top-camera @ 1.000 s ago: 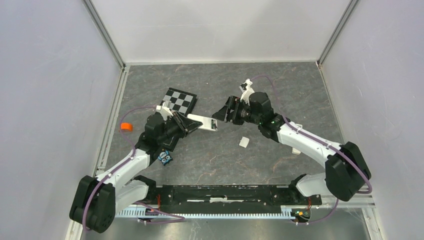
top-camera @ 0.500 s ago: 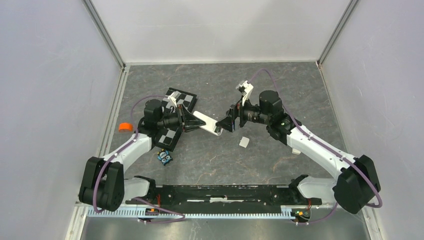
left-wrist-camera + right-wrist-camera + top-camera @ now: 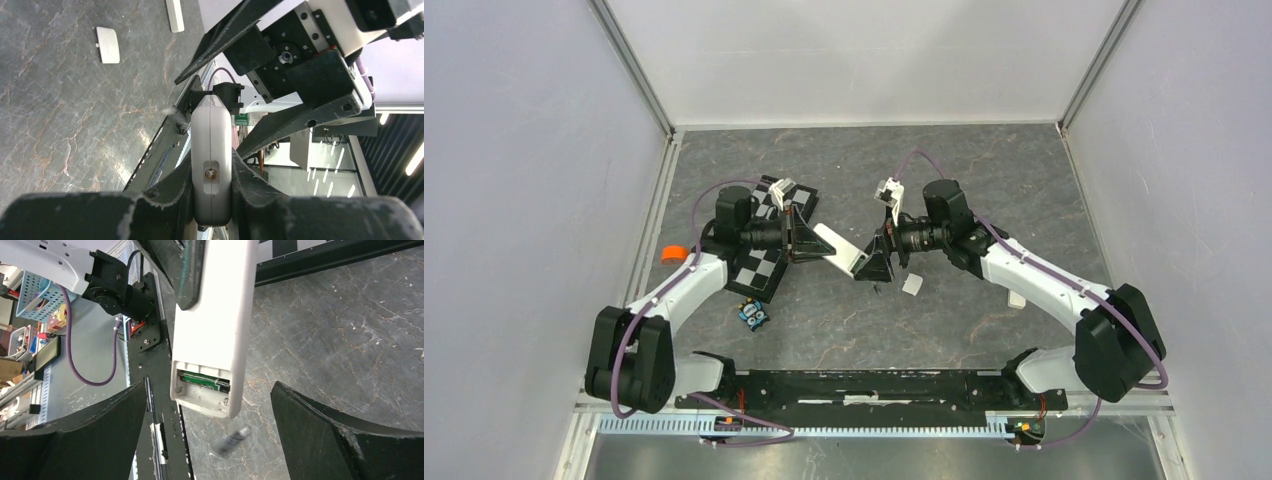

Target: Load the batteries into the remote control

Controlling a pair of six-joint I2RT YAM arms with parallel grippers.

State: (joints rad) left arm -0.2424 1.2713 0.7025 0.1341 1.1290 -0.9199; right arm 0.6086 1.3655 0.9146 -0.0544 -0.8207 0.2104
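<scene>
Remote control (image 3: 215,315) in left gripper (image 3: 211,165), battery (image 3: 205,381) inside; right gripper (image 3: 877,265) agape

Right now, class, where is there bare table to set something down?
Bare: along the back wall, and front middle between blue toy and white square piece. Crowded: centre, where left tool and right tool meet at the remote control.

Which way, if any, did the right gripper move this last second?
Yes: the right gripper came toward the near edge, now beside the small white piece.
</scene>
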